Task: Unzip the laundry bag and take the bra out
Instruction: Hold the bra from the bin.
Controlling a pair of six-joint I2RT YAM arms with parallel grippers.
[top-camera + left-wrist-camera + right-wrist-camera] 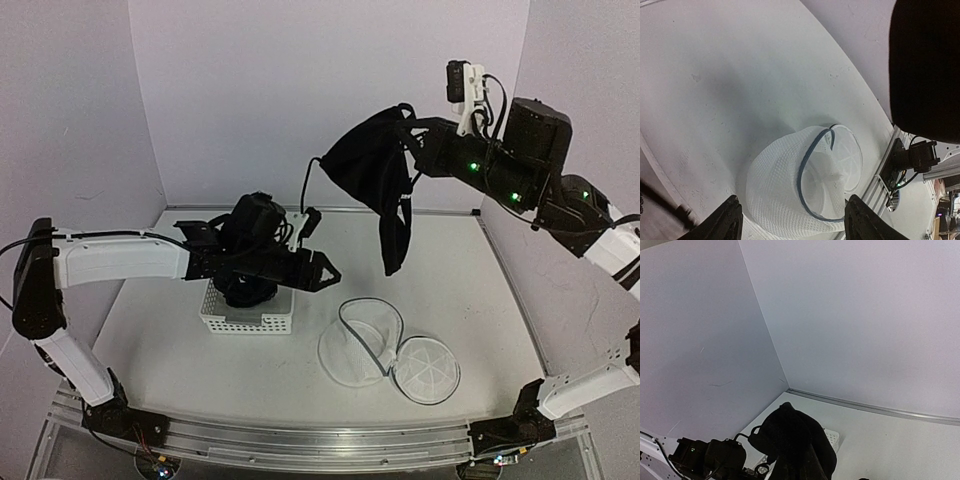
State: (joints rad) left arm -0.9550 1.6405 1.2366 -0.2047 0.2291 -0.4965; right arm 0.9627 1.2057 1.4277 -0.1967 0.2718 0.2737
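The bench (480, 300) carried only two loose things, and both arms reached over it from the near edge. The right arm (560, 200) was raised high toward the back wall. In my judgement that height was there to lift the garment clear of the pouch below. The left arm (110, 255) stretched low across the middle, above the white perforated basket (245, 318).

The laundry bag (385, 350) lay slumped on the bench at front centre. Its dark rim stood open and one round end was folded out flat beside it. No black cloth showed inside it, so the unzipping looked done.

The bra (375, 165) hung in the air well above the bench, a strap and a long fold dangling down, touching nothing else.

The right pincer (418, 148) was clenched on the bra's upper edge, though fabric hid the fingertips. The left pincer (325, 270) was released, its fingers (732, 222) spread wide with nothing between them. It pointed at the bag from well above the bench, not touching the mesh.
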